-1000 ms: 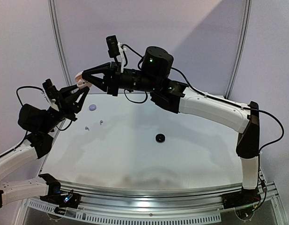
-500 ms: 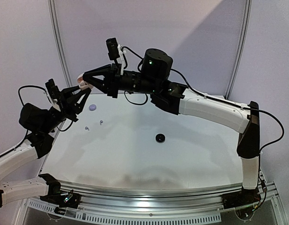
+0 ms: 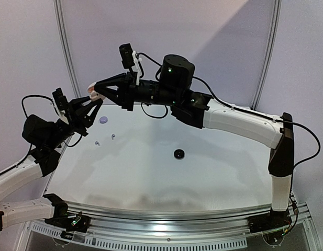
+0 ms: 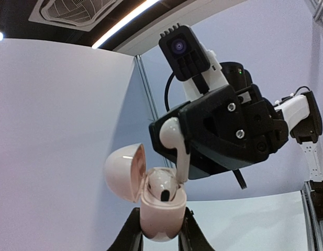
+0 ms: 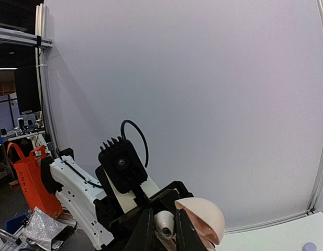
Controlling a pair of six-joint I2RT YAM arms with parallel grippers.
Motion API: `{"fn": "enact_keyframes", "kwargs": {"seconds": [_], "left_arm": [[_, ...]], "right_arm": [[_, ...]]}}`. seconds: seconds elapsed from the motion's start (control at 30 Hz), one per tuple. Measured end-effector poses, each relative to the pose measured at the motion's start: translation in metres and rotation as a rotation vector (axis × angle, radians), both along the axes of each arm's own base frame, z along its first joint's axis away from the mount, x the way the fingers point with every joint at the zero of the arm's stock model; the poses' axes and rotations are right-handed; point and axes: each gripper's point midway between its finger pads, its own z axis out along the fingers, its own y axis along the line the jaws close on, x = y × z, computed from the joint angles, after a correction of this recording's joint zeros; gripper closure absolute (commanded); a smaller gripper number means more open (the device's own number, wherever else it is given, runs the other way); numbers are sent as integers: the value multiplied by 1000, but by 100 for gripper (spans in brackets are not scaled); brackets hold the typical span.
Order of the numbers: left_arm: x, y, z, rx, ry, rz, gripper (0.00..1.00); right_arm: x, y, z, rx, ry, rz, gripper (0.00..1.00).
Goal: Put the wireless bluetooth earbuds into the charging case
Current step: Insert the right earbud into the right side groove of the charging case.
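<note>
The left gripper (image 4: 160, 232) is clenched on the base of a pale pink egg-shaped plastic charging case (image 4: 162, 214), which stands upright above its fingers, well above the white bench (image 3: 203, 178). The case's domed pink lid (image 4: 124, 172) is swung open, on the side away from the right gripper (image 3: 100, 90). A white shape with a dark spot shows in the cavity; I cannot tell if it is a seated bud. The right gripper reaches in from the right, grasping a white stemmed plastic earbud (image 4: 174, 144), stem down, its tip at the rim of the open case. Below the left gripper a tiny pale bud (image 3: 97, 142) and a second pale bud (image 3: 113, 137) lie on the bench near a small round lavender puck (image 3: 103, 120). A round black puck (image 3: 178, 153) lies well apart, beneath the right arm
</note>
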Motion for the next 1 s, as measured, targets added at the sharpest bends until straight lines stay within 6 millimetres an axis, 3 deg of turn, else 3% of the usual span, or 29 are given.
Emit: {"fn": "enact_keyframes", "kwargs": {"seconds": [0.37,1.0], "left_arm": [[-2,-1,1,2,-8,-9,100],[-4,-1,2,2,-16,-14,100]], "right_arm": [[8,-2,0,-2,0,-19,100],[1,-3,0,-6,28,33,100]]}}
